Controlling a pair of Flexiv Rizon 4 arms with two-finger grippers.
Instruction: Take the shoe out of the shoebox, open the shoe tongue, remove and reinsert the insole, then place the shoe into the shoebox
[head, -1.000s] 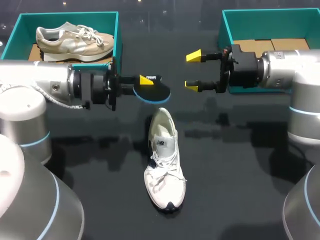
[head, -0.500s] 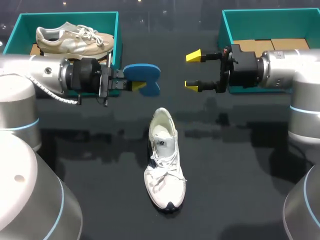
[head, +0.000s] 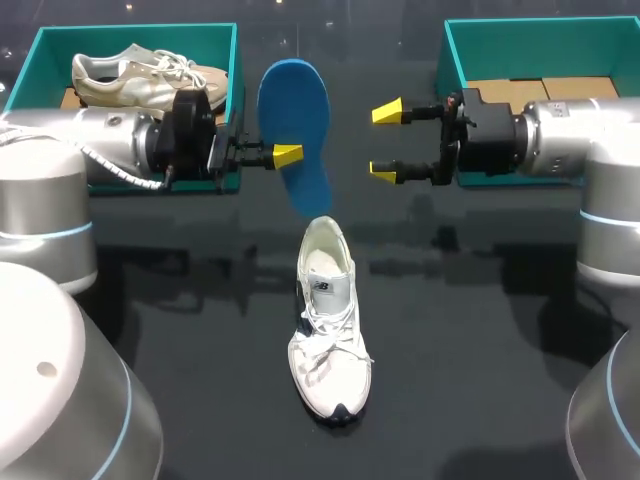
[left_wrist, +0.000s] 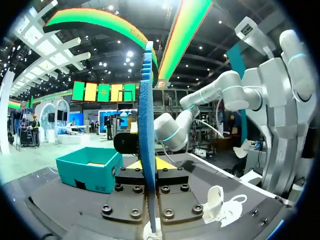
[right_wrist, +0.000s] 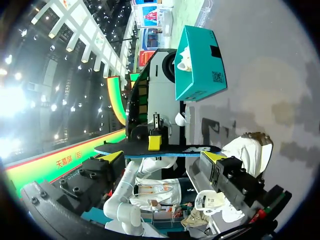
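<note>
My left gripper is shut on a blue insole, held in the air above the table beside the left box. In the left wrist view the insole stands edge-on between the pinched fingers. The white shoe lies on the table below, toe toward the front edge, tongue pulled open. My right gripper hangs open to the right of the insole, nothing in it. In the right wrist view the insole lies ahead of the open right gripper, with the left box beyond.
A teal shoebox at the back left holds a beige shoe. A second teal shoebox at the back right shows cardboard inside; my right arm reaches out in front of it. Dark table stretches around the white shoe.
My left arm turned its wrist, swinging the insole from flat to its broad blue face up. The right arm and the shoe stayed still.
</note>
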